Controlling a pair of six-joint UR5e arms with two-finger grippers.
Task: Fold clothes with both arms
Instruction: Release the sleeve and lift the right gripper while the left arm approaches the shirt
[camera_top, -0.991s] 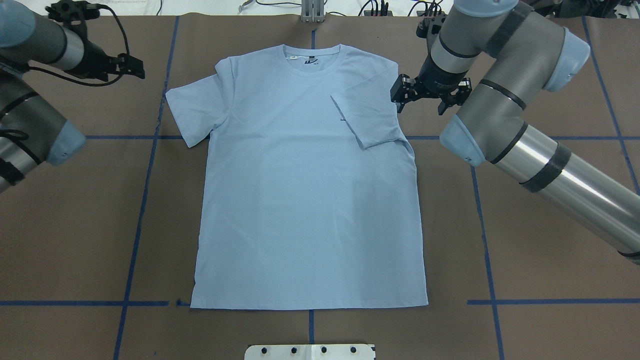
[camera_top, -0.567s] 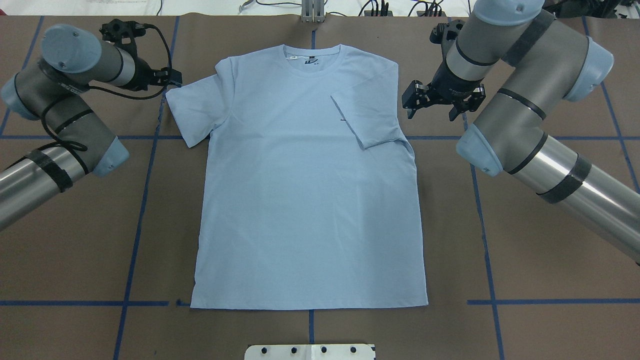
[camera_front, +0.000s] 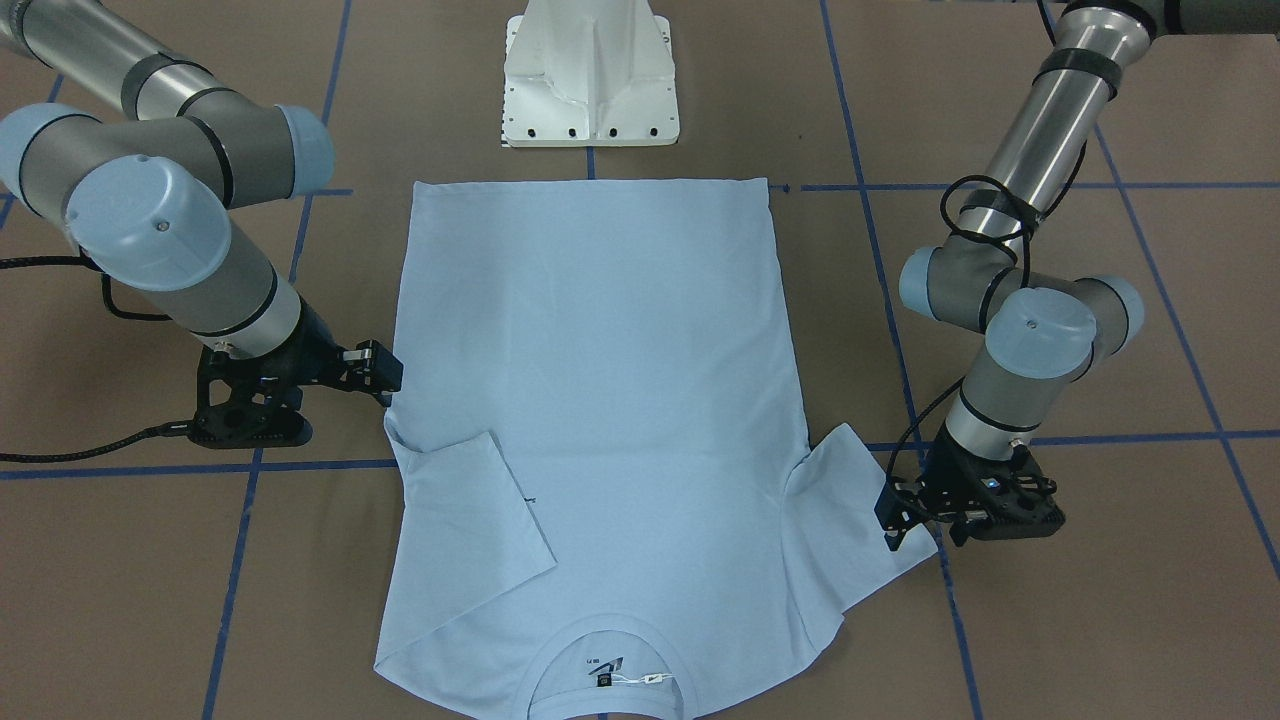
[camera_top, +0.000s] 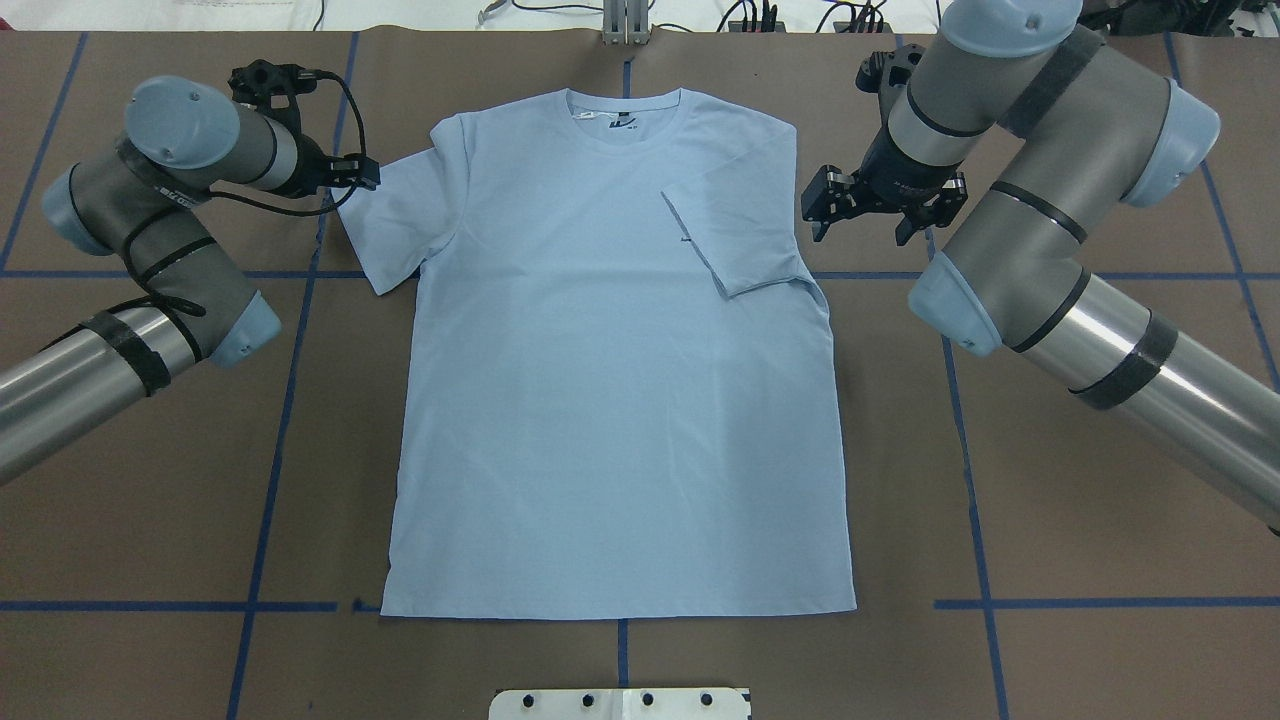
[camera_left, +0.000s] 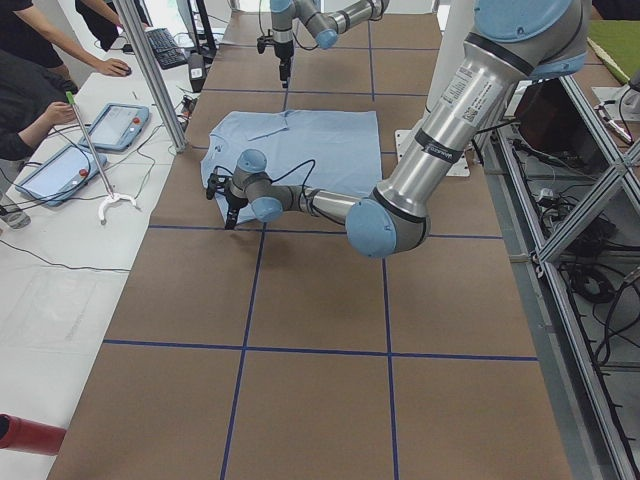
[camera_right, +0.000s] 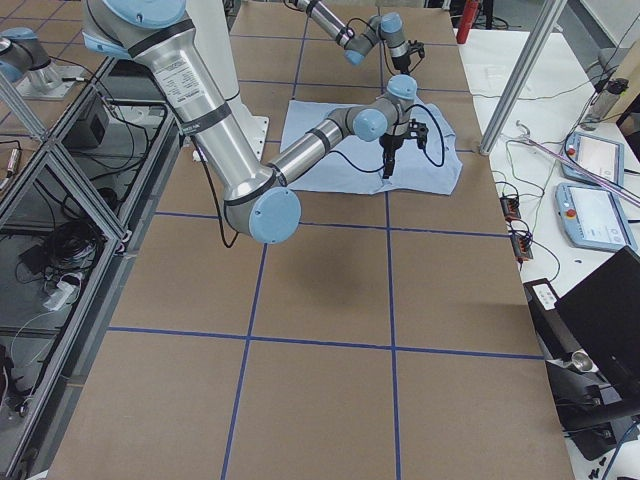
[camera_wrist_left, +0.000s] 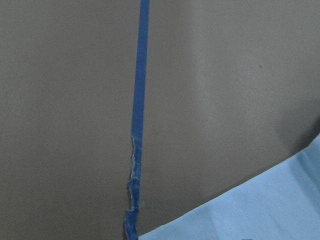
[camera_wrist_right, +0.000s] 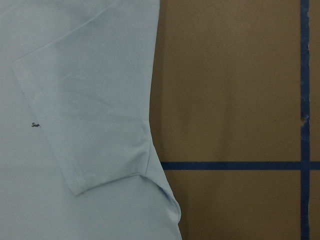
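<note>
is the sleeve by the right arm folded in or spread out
Folded in: the sleeve near the right gripper lies on top of the T-shirt chest, while the opposite sleeve spreads flat on the table.

You get overhead from behind, front view facing opposite, two end views, wrist cams close, downward; all share T-shirt.
</note>
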